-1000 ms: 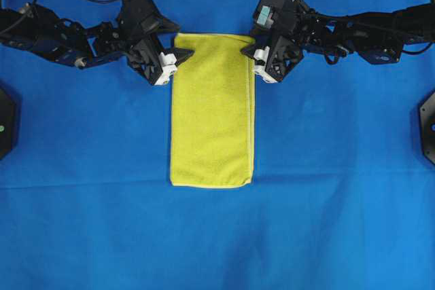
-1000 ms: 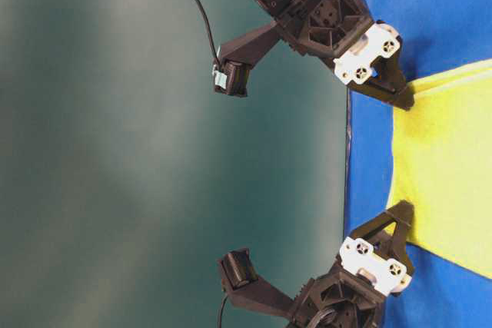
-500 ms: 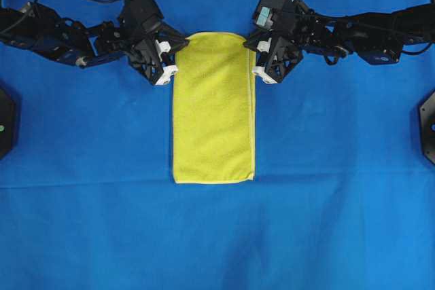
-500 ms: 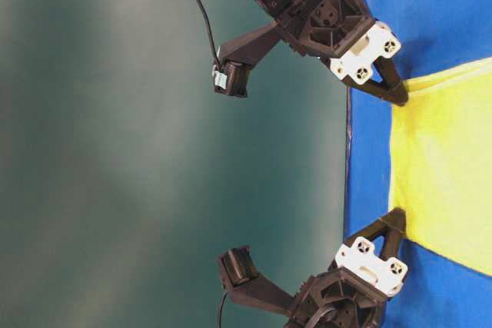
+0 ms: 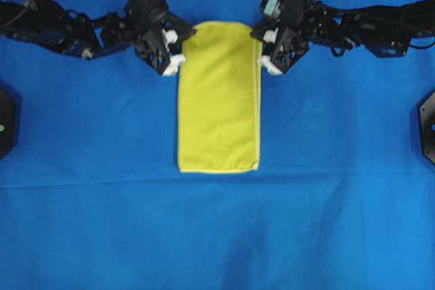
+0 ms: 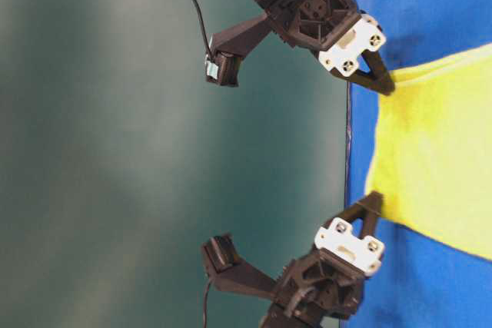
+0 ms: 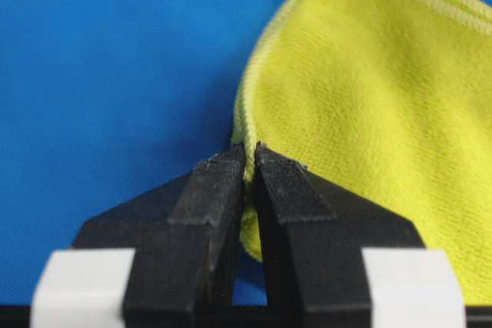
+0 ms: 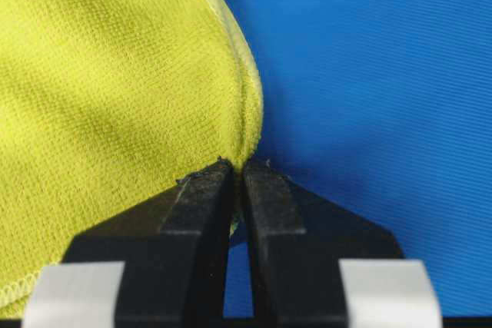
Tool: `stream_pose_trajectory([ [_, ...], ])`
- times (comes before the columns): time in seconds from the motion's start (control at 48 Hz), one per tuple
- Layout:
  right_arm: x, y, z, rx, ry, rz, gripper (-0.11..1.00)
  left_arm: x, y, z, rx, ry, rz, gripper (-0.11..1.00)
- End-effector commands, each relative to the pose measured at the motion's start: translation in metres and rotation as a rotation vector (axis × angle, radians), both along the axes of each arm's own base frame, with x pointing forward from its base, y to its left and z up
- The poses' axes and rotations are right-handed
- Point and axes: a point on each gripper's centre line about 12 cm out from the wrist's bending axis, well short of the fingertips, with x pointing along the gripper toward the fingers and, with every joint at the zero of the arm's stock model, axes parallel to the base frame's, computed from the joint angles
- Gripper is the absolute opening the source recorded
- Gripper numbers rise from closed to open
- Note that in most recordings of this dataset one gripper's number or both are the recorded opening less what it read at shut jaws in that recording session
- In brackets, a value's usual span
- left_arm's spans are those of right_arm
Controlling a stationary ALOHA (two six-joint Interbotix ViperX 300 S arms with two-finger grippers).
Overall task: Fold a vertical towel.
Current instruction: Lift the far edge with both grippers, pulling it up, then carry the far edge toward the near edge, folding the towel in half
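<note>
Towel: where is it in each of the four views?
Overhead: towel upper centre, long axis vertical.
Table-level: right edge.
Left wrist: upper right, pinched by left hand.
Right wrist: left half, pinched by right hand.
Shared landmark: blue cloth.

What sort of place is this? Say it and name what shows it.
Probably a robot lab bench: a table draped in a large blue cloth, two black arms whose left tool and right tool pinch a yellow-green towel, before a plain dark backdrop.
</note>
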Motion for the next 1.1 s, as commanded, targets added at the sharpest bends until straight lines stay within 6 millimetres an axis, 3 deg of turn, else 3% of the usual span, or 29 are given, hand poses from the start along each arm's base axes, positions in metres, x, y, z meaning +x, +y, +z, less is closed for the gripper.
stream_pose_trajectory([
  [0.0, 0.003, -0.010, 0.019, -0.037, -0.053, -0.011, 0.06, 0.006, 0.014, 0.022, 0.046, -0.049, 0.013, 0.03],
  [0.188, 0.000, -0.021, 0.022, -0.057, -0.055, -0.025, 0.06, 0.008, 0.029, 0.027, 0.067, -0.042, 0.032, 0.03],
  [0.5, 0.005, -0.031, 0.032, -0.095, -0.071, -0.021, 0.06, 0.003, 0.028, 0.029, 0.054, -0.020, 0.036, 0.03],
  [0.604, 0.004, -0.029, 0.043, -0.100, -0.087, -0.021, 0.06, 0.001, 0.026, 0.038, 0.054, -0.020, 0.034, 0.03],
  [0.792, -0.001, -0.013, 0.063, -0.105, -0.110, 0.000, 0.06, -0.005, 0.012, 0.066, 0.067, -0.043, 0.009, 0.03],
  [1.084, -0.006, 0.038, 0.099, -0.097, -0.135, 0.101, 0.06, -0.012, -0.034, 0.101, 0.077, -0.078, -0.093, 0.03],
])
